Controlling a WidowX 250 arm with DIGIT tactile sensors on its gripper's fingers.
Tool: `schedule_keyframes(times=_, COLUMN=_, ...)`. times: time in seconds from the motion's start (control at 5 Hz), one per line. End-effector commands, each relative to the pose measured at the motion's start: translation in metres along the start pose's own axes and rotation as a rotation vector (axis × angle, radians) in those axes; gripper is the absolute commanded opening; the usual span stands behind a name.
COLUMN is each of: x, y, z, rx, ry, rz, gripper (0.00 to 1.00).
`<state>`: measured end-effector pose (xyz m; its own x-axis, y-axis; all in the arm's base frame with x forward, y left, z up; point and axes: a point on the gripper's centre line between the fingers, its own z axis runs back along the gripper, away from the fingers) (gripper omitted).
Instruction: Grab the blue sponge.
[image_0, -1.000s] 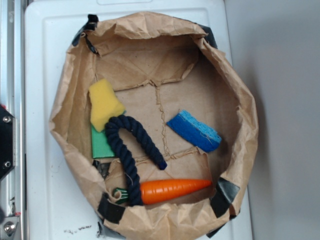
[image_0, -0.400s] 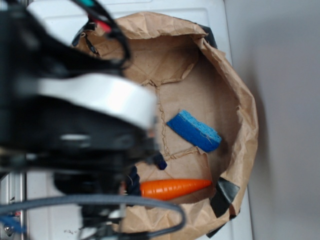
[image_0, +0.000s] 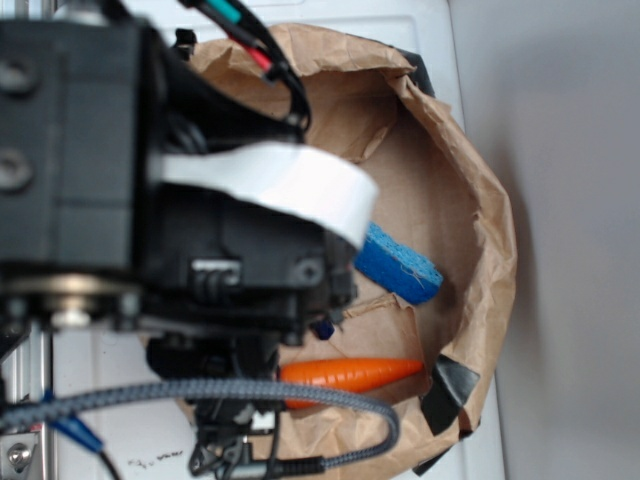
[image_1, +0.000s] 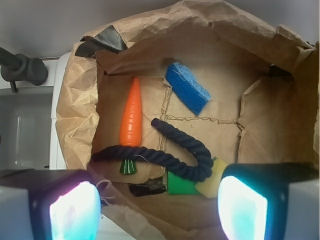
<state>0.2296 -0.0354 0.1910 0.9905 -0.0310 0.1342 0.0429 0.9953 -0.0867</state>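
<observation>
In the wrist view the blue sponge lies on the paper bag's floor with bare paper all around it. Nearest obstacles: the orange carrot at its nine o'clock, the navy rope at six. The crumpled bag wall rises at twelve.

Crinkled matt brown paper bag

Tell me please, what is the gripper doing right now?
Gripper: open, holding nothing, above the paper bag, away from the blue sponge.
</observation>
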Motion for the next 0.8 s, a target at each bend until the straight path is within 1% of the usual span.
schedule_keyframes(times=0.0, x=0.008, y=0.001, z=0.014, rx=-0.003, ry=-0.054, rz=0.015, gripper=1.0)
schedule_keyframes(times=0.2, x=0.019, y=0.012, z=-0.005, rx=-0.048, ry=-0.058, rz=-0.048, gripper=1.0)
schedule_keyframes(times=0.4, x=0.017, y=0.023, z=-0.013, rx=-0.028, ry=-0.128, rz=-0.042, gripper=1.0)
schedule_keyframes(times=0.6, x=0.041, y=0.027, z=-0.055, rx=0.033, ry=-0.082, rz=0.004, gripper=1.0)
